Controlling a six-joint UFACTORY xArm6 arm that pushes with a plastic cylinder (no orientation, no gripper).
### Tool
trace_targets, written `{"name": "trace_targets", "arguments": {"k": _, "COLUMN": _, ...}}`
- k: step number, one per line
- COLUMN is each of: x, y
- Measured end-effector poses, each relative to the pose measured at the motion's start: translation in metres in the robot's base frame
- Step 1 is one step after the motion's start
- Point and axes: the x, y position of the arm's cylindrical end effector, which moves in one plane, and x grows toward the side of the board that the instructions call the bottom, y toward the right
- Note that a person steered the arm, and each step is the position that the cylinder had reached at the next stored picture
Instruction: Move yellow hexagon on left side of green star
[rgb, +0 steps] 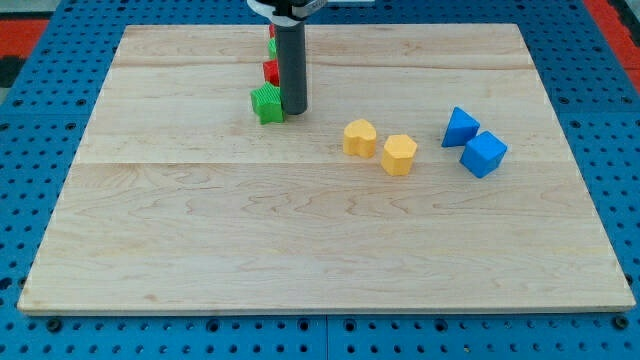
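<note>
My tip (293, 108) sits in the upper middle of the frame, planted on the wooden board (300, 250). There's no gripper on this rig, just the bare dark rod, so nothing to spread or pinch. The tip is touching or just beside the green star (266, 104), on the star's right in the frame. Behind the rod, toward the frame's top, a red block (270, 71) peeks out, with a sliver of another green block (271, 48) and another red one (271, 31) above it; shapes are hidden by the rod, can't tell.

The yellow hexagon (399, 154) is right of centre, well apart from my tip and from the star. A second yellow block (360, 138), rounder in outline, lies just beside it on its left, nearly touching. Two blue blocks at the right: a blue triangular block (460, 127) and a blue cube (484, 154), next to each other.

Risks as I judge them: the hexagon has to travel past the star to reach its left side, and the other yellow block sits directly in that path, so a straight push leftward likely drags it along. Also my tip is against the star right now; pulling away carelessly could nudge the star and shift the target spot. Pushing the hexagon off-centre would spin it away.

No containers in view, nothing held in anything.
</note>
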Motion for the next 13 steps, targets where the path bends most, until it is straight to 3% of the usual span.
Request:
{"name": "trace_targets", "arguments": {"k": 3, "x": 0.020, "y": 0.130}}
{"name": "trace_targets", "arguments": {"k": 4, "x": 0.050, "y": 0.158}}
{"name": "trace_targets", "arguments": {"k": 5, "x": 0.089, "y": 0.158}}
{"name": "trace_targets", "arguments": {"k": 6, "x": 0.098, "y": 0.111}}
{"name": "trace_targets", "arguments": {"k": 9, "x": 0.076, "y": 0.117}}
{"name": "trace_targets", "arguments": {"k": 12, "x": 0.056, "y": 0.052}}
{"name": "trace_targets", "arguments": {"k": 13, "x": 0.056, "y": -0.001}}
